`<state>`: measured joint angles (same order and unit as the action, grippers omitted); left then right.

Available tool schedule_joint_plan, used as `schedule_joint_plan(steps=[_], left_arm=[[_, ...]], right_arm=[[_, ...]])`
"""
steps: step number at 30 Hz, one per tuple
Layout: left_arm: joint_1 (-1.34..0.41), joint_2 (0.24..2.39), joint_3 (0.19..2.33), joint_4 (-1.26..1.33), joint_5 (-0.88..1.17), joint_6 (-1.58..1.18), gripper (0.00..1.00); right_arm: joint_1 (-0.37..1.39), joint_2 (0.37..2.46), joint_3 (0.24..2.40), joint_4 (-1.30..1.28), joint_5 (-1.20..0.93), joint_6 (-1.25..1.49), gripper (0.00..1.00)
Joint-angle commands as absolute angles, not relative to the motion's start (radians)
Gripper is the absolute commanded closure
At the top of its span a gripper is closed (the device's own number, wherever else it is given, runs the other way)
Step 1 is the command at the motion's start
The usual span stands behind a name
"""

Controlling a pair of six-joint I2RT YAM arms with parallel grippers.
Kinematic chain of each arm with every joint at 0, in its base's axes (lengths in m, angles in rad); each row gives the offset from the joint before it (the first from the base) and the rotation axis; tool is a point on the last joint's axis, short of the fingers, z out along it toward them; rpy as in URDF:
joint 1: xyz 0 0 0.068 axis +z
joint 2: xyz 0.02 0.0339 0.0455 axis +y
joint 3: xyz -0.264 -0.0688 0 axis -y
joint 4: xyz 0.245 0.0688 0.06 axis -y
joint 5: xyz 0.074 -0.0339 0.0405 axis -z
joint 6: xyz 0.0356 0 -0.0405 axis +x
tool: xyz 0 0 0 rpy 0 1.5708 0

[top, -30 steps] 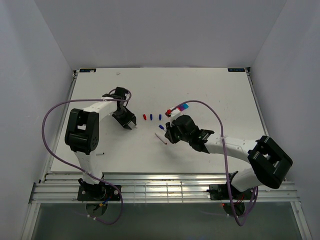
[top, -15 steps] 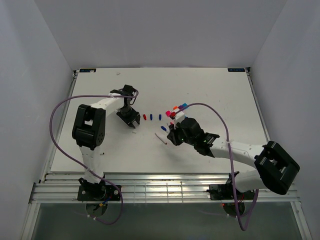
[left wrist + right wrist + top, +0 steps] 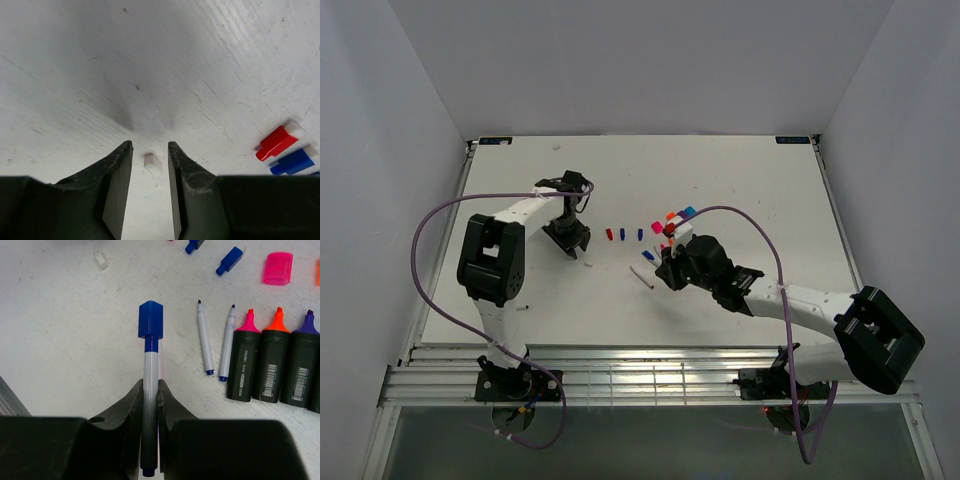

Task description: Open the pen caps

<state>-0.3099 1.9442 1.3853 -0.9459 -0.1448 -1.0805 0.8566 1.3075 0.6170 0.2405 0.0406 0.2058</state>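
Tightly on blue-capped pen (image 3: pixel 150 362): right end effector (image 3: pixel 150 387)

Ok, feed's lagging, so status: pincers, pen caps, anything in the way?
Right pincer shut on thin white pen, its blue plastic cap still on. Left pincer open over small white bit. Nothing blocking.

Bright, even light; soft, possibly blurry foreground.
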Motion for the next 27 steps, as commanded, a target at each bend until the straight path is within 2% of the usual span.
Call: schedule_joint_plan(steps=[1,13,27], left_arm=[[-0.31,1.859,1.387,-0.992,-0.242,-1.1,0.55],[-0.31,1.871,1.312,-0.951,-0.106,-1.16,0.55],[-0.311,1.898,1.275,-0.916,-0.055,-1.239,0.54]], right_arm=[[0.853,1.292,0.609,0.291,0.029,0.201,0.92],[0.854,1.296,0.601,0.307,0.02,0.207,0.92],[0.853,1.282,0.581,0.316,0.029,0.204,0.92]])
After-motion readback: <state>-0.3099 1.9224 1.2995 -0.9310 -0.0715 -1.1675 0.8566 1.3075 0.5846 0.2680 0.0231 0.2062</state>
